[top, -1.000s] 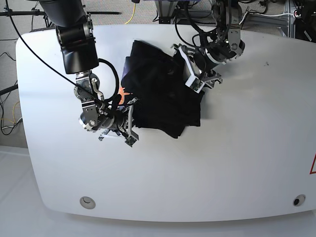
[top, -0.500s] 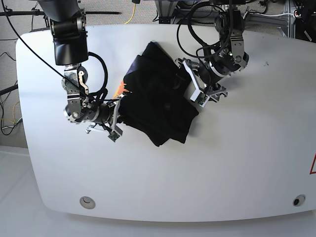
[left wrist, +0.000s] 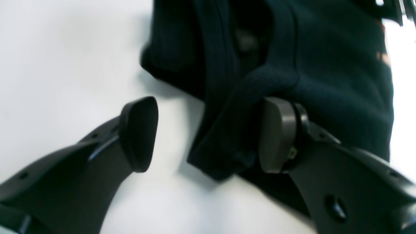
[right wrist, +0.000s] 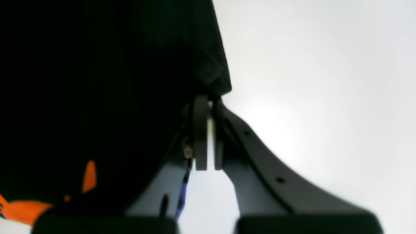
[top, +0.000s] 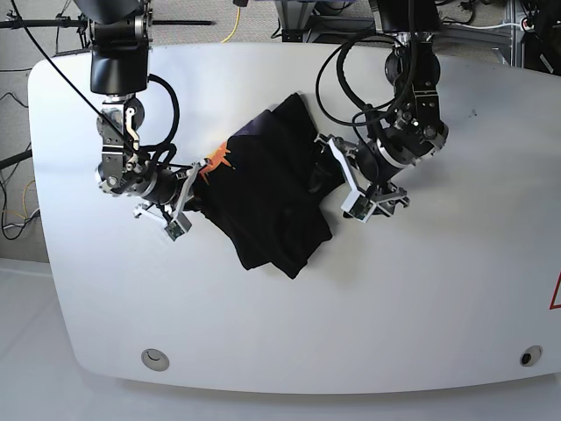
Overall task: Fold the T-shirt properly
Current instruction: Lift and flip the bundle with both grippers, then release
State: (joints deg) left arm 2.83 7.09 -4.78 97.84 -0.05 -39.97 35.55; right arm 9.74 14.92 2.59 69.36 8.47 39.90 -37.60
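The black T-shirt (top: 267,197) lies bunched in a diagonal heap at the middle of the white table (top: 438,289). A bit of its orange print (top: 215,162) shows at its left edge. My right gripper (top: 178,215) is at the shirt's left side. In the right wrist view it (right wrist: 207,136) is shut and pinches an edge of the shirt (right wrist: 97,81). My left gripper (top: 355,197) is at the shirt's right side. In the left wrist view it (left wrist: 208,135) is open, with a fold of the shirt (left wrist: 325,65) lying against its right finger (left wrist: 276,136).
The table has rounded corners, with two round ports near its front edge (top: 155,358) (top: 526,357). Cables and frame parts (top: 307,17) lie beyond the far edge. A red mark (top: 555,294) sits at the right edge.
My right gripper has moved left, dragging the shirt left and toward the front. My left gripper has moved toward the front along the shirt's right side.
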